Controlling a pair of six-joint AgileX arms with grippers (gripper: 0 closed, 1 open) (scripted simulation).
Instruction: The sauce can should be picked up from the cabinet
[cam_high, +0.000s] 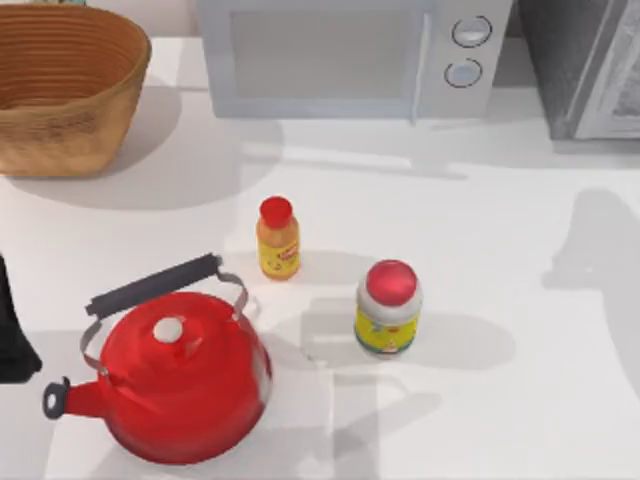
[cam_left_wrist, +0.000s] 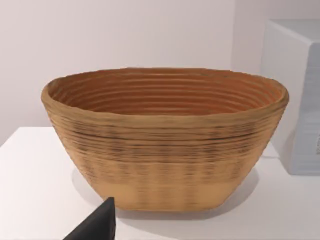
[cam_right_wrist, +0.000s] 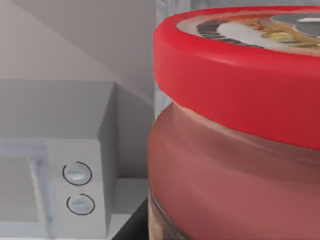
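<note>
Sauce can (cam_right_wrist: 235, 125) looms against right wrist camera.

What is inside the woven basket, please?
The woven basket appears empty in the left wrist view: only its ribbed inner wall shows. Its floor is hidden by the near rim, so something flat there cannot be ruled out.

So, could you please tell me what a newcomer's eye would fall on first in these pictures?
Probably the red kettle, big and glossy at the table's front left, with the woven basket at the back left corner. Then the sauce can, looming very close in the right wrist view with its red rim. The white microwave stands along the back edge, the cabinet to its right.
</note>
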